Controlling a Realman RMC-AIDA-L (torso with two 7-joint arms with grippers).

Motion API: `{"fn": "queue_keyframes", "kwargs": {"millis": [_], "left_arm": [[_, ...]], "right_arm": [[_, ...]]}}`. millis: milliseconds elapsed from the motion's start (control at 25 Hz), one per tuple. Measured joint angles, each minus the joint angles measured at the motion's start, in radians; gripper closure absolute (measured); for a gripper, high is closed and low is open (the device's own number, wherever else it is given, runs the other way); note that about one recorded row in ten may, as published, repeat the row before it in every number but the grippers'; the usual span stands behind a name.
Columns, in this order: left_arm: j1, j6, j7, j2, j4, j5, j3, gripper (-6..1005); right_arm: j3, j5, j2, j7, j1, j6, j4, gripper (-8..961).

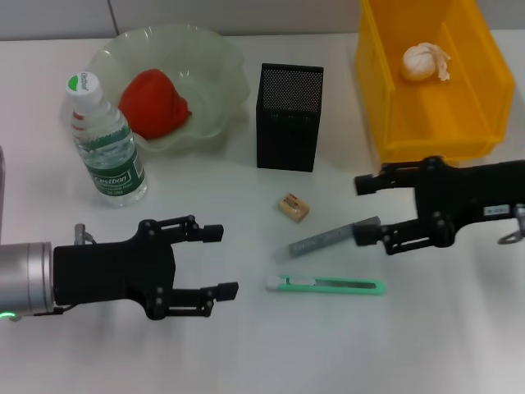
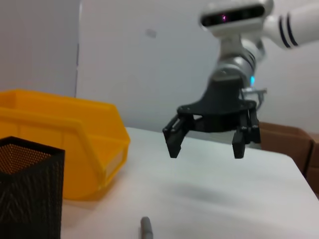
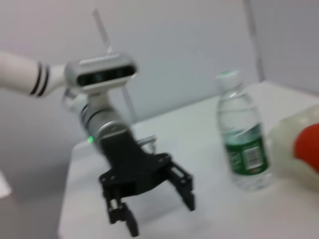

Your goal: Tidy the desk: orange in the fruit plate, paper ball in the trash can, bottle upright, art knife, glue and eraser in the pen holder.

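Grey glue lay beneath the right gripper, its spread fingers straddling one end, not clamped. Left gripper hovered released, art knife just beyond.

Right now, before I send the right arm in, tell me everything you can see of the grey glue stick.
The slim grey pen-like glue stick lies flat on the plain white desk, angled, between the tiny tan eraser and the mint-green art knife, touching neither. One end is a darker grey. The right end effector hangs open over that darker end; it is not touching the glue stick. The left wrist view shows only its tip.
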State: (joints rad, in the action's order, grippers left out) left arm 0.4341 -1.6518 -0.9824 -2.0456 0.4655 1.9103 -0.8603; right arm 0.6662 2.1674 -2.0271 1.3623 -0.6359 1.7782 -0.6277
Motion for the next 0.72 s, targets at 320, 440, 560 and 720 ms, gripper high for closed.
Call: {"fn": "queue_keyframes", "kwargs": {"millis": [320,440,560,720], "left_arm": [[0.0,0.003,0.034,0.0,-0.001,0.011,0.003,194],[0.0,0.004,0.034,-0.003,-0.001,0.011,0.001,194],[-0.001,0.007,0.034,-0.004,-0.001,0.012,0.0,194],[-0.003,0.013,0.04,-0.007,-0.001,0.012,0.0,194]], "right_arm": [[0.203,0.002,-0.011,0.052,-0.069,-0.054,-0.029,192],[0.289,0.002,-0.016,0.063,-0.098,-0.09,-0.025,192],[0.36,0.004,-0.029,0.067,-0.116,-0.128,-0.024,192],[0.476,0.016,-0.052,0.072,-0.128,-0.192,-0.029,193]]}}
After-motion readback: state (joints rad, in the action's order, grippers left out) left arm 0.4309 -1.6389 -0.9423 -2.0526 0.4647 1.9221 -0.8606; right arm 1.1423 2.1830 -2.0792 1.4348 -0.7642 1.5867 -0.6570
